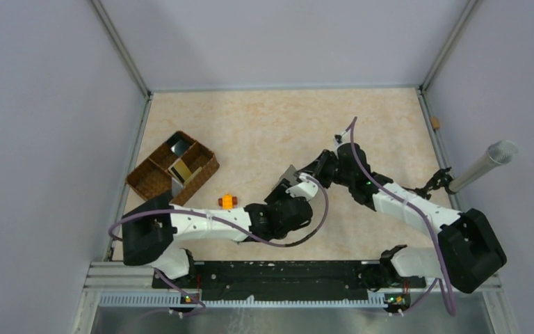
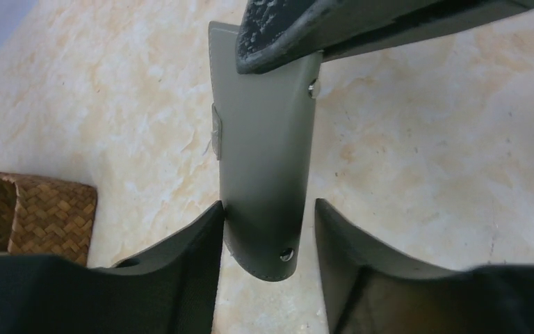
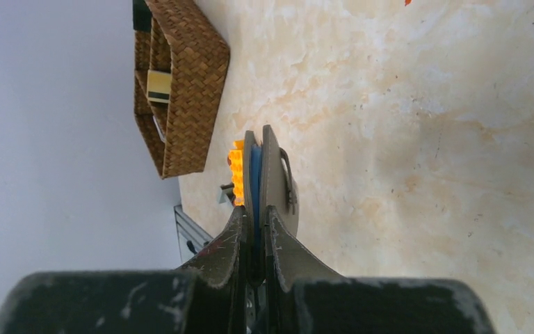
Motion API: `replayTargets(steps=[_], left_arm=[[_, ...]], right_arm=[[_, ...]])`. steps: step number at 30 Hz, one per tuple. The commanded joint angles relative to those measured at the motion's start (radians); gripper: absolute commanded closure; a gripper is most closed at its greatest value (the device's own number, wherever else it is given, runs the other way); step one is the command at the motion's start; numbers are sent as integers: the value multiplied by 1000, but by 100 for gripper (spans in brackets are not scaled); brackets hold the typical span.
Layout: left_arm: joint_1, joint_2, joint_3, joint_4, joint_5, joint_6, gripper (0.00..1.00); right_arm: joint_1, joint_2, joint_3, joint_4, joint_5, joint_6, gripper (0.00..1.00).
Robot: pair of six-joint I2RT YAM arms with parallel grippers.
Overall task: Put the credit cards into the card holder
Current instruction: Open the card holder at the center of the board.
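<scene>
Card holder: the flat grey wallet-like card holder [image 2: 264,160] is held over the beige table [image 1: 285,118], right of the brown woven divided tray [image 1: 151,186]. It is folded, so its pockets are hidden.
Right gripper [image 3: 256,212]: fingers pinch one end of the card holder.
Left gripper [image 2: 268,207]: fingers are spread beside the other end, with a gap on one side.
Credit cards [image 1: 181,170]: small thin cards stand in the tray; their number is unclear.
Orange toy brick [image 1: 227,201]: just right of the tray, half hidden in the right wrist view.
</scene>
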State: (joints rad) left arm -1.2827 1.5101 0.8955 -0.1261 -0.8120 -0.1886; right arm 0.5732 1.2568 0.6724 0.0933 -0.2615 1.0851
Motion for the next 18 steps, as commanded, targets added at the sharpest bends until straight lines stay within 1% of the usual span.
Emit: replayTargets(steps=[1, 2, 3, 5, 6, 7, 8, 11, 14, 16, 18], left_arm=[[-22, 40, 48, 86, -168, 38, 67], [-23, 41, 45, 94, -169, 39, 78], [-23, 36, 42, 91, -167, 31, 85], [-22, 10, 30, 82, -151, 0, 97], [-19, -8, 22, 78, -136, -17, 100], [-12, -30, 11, 70, -100, -46, 100], [-1, -57, 3, 57, -59, -75, 100], [60, -145, -24, 25, 121, -157, 100], [156, -234, -53, 12, 375, -215, 100], [239, -291, -62, 1, 557, -235, 100], [314, -338, -55, -25, 711, -237, 100]], right_arm=[[8, -48, 17, 18, 24, 19, 100], [6, -52, 21, 12, 28, 8, 94], [3, -56, 31, -6, 33, -15, 85], [-17, -72, 55, -60, 46, -73, 60], [-34, -88, 63, -85, 52, -103, 48], [-57, -108, 65, -125, 54, -137, 40], [-82, -129, 60, -139, 49, -157, 34], [-175, -207, 26, -145, -8, -238, 26], [-238, -283, -17, -113, -103, -363, 18], [-250, -323, -35, -74, -205, -461, 18], [-250, -355, -52, -23, -352, -543, 19]])
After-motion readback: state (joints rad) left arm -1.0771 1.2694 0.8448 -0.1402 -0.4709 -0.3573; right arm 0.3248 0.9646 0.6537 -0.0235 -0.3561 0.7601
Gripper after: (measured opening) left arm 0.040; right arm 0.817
